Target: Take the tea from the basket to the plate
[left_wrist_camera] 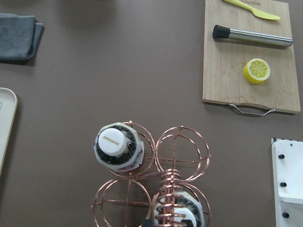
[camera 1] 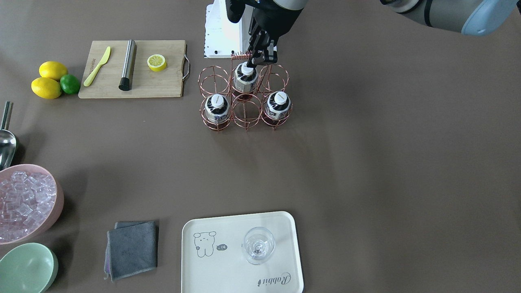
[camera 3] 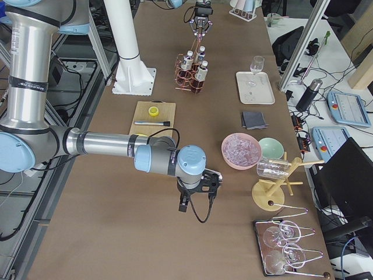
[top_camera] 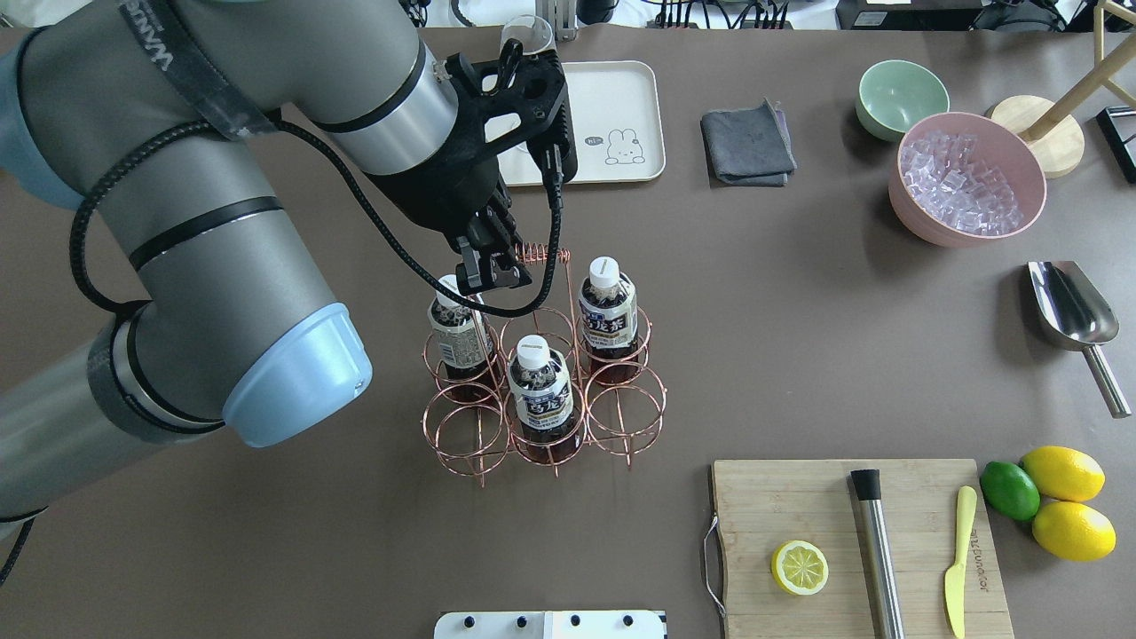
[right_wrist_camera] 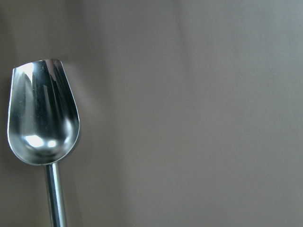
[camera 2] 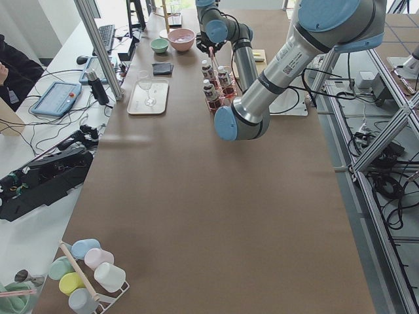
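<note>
Overhead, the left gripper (top_camera: 486,273) is on the basket handle (top_camera: 538,256); opening cannot be judged.

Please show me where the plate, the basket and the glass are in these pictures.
plate (camera 1: 228,272), front-facing view, on a bare part of its surface.
basket (camera 1: 241,54), front-facing view, on the coiled grip of its handle.
glass (camera 1: 259,245), front-facing view, on its bowl, seen from above.

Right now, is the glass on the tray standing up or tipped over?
Standing up: the glass rests on its foot on the tray, stem straight, open rim on top.
</note>
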`<state>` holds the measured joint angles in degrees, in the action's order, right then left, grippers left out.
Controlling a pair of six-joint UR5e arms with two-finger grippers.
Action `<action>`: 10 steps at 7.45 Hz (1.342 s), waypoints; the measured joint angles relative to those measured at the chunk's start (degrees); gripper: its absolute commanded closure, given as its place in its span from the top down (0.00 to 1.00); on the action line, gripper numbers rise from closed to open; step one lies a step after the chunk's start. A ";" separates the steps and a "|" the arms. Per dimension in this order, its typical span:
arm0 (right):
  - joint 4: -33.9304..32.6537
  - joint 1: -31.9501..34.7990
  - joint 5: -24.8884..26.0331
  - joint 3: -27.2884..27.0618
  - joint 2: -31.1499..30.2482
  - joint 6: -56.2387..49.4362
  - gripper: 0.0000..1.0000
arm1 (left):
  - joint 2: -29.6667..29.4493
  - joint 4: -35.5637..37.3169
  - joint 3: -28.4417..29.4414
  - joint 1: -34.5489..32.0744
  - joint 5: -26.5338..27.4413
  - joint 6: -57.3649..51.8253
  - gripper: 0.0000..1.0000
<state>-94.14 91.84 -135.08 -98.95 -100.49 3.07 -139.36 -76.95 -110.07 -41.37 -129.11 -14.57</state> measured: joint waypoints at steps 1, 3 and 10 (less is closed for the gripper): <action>-0.08 0.00 -0.01 -0.01 -0.03 0.00 1.00 | -0.02 -0.13 0.16 0.13 0.00 0.04 0.00; -0.34 0.00 -0.09 -0.12 -0.05 0.00 1.00 | 0.04 -0.18 0.15 0.22 0.00 0.06 0.00; -0.60 -2.24 -5.99 -5.01 0.71 1.66 1.00 | 0.63 -0.17 -0.13 0.15 0.09 0.06 0.00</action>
<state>-94.74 89.61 -141.08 -103.97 -99.79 4.74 -138.72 -77.12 -110.20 -41.22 -129.03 -14.51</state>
